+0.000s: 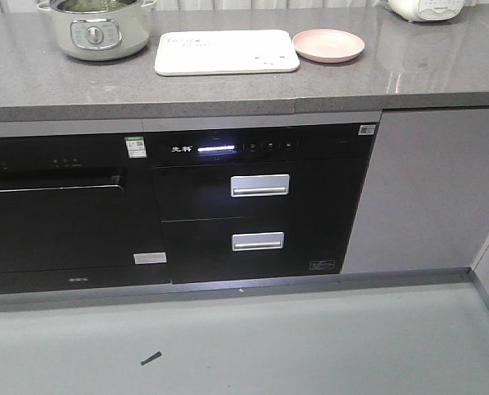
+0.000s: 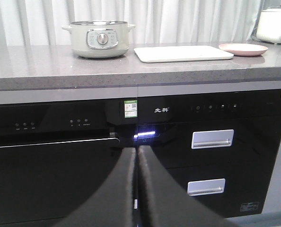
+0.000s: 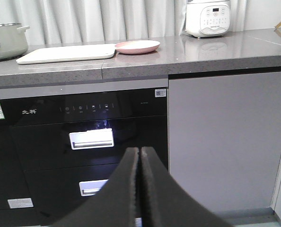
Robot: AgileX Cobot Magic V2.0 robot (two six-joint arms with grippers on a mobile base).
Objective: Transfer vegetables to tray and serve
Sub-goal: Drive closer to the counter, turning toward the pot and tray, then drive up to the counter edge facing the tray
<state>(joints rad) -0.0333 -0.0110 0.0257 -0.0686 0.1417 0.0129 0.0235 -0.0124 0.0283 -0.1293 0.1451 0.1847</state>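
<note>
The green lettuce leaf (image 1: 92, 5) is probably what shows inside the cream electric pot (image 1: 96, 33), upper left. The cream-white rectangular plastic tray (image 1: 226, 51) lies just to its right. The left gripper (image 2: 136, 156) and right gripper (image 3: 140, 156) are clenched, empty and above counter height. They should rise, open, then pinch the leaf's edge from above.

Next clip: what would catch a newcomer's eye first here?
The glossy black built-in appliance fills the middle, a white strip glowing on its panel. On the grey countertop above sit a cream pot at left, the empty white tray centrally and a pink plate beside it. The left gripper and right gripper are shut, holding nothing.
</note>
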